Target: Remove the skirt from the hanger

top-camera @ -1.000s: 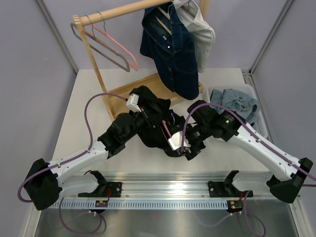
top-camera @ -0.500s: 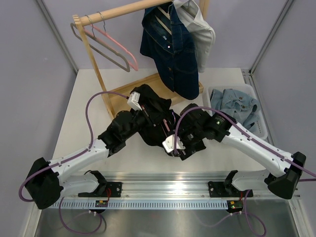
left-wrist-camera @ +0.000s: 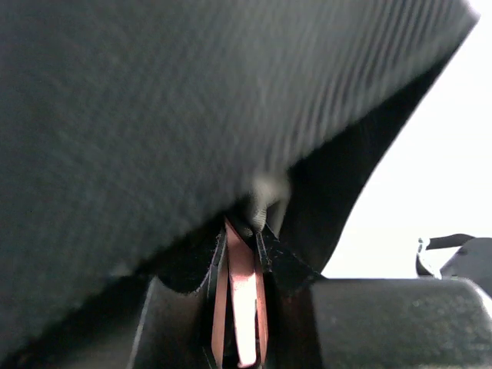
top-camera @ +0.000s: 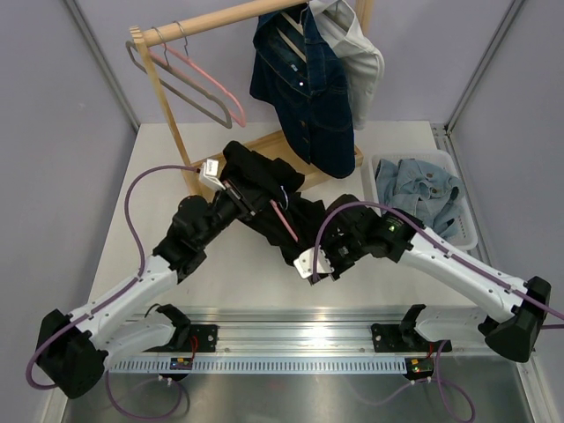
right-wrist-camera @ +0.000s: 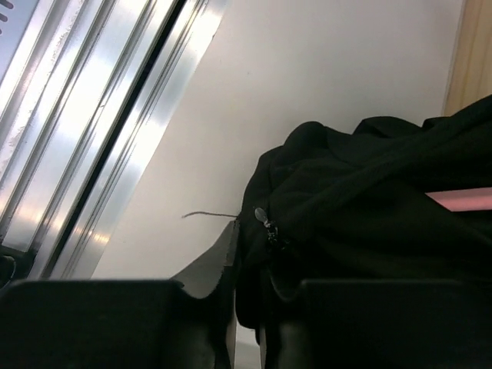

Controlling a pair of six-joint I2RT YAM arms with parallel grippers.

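Observation:
The black skirt (top-camera: 264, 187) hangs on a pink hanger (top-camera: 284, 220) over the middle of the table, stretched between both arms. My left gripper (top-camera: 240, 196) is shut on the pink hanger (left-wrist-camera: 243, 307); in the left wrist view the bar stands between the jaws with the skirt (left-wrist-camera: 154, 115) draped over it. My right gripper (top-camera: 322, 256) is shut on the skirt's lower edge (right-wrist-camera: 369, 215), beside a small zipper pull (right-wrist-camera: 264, 216). A strip of the hanger (right-wrist-camera: 461, 200) shows through the cloth.
A wooden clothes rack (top-camera: 166, 115) stands at the back with a grey and a pink spare hanger (top-camera: 208, 88), a denim jacket (top-camera: 304, 88) and a white shirt (top-camera: 357, 53). A white bin (top-camera: 470, 225) of denim clothes is at the right. A metal rail (top-camera: 282, 339) runs along the near edge.
My right gripper has closed on the skirt's lower edge. The left arm has drawn the hanger back and to the left, stretching the skirt out between the two grippers.

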